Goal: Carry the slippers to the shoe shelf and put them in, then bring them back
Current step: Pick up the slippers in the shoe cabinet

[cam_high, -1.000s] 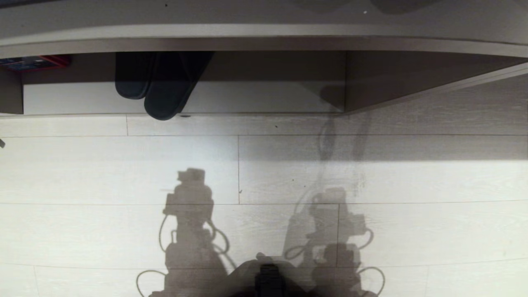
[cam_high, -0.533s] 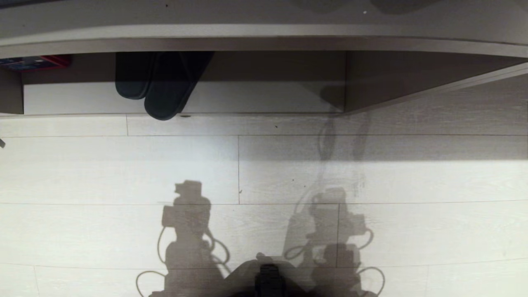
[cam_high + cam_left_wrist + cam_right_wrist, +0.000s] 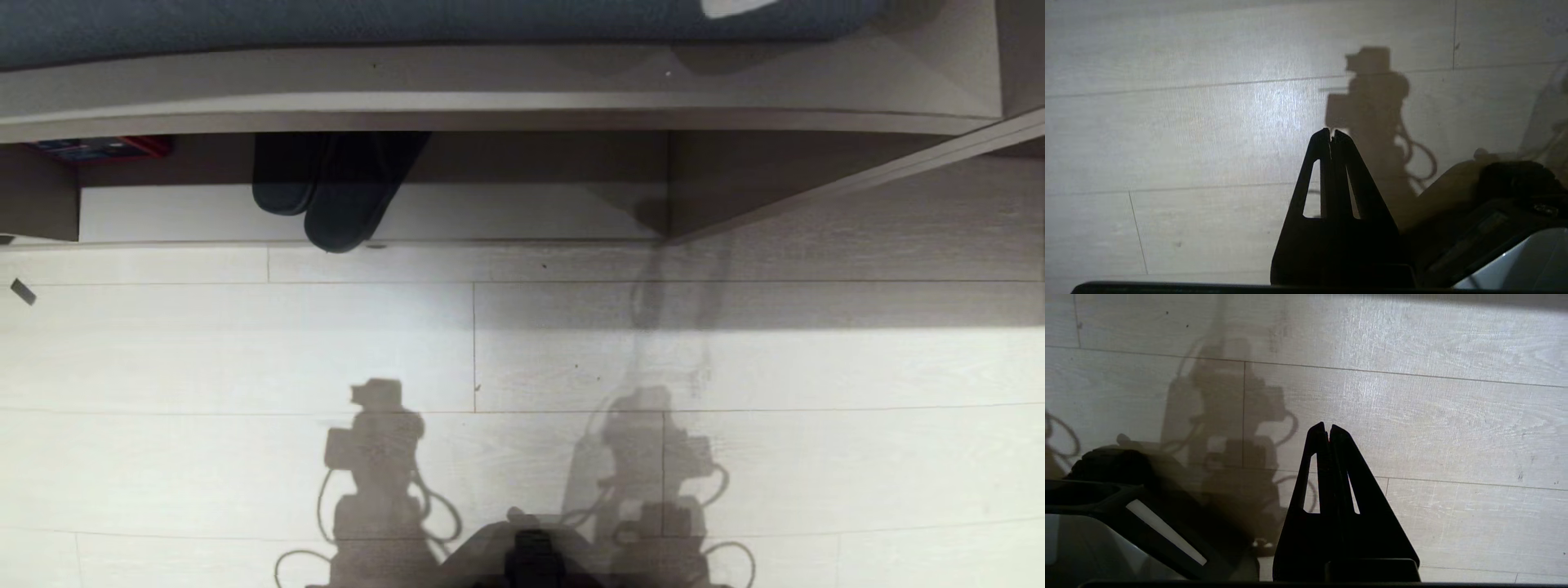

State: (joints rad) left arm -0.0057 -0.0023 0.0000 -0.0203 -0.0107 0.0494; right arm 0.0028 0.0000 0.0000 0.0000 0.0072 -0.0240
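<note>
Both arms hang parked over bare floor, claws pressed together and empty.

You'll see the left gripper (image 3: 1332, 136) and right gripper (image 3: 1327, 428) pointing down at the pale floor (image 3: 735, 457). The slippers (image 3: 331, 196) lie side by side in the shoe shelf (image 3: 490, 110), toes poking out, near a red-edged box (image 3: 106, 147).
</note>
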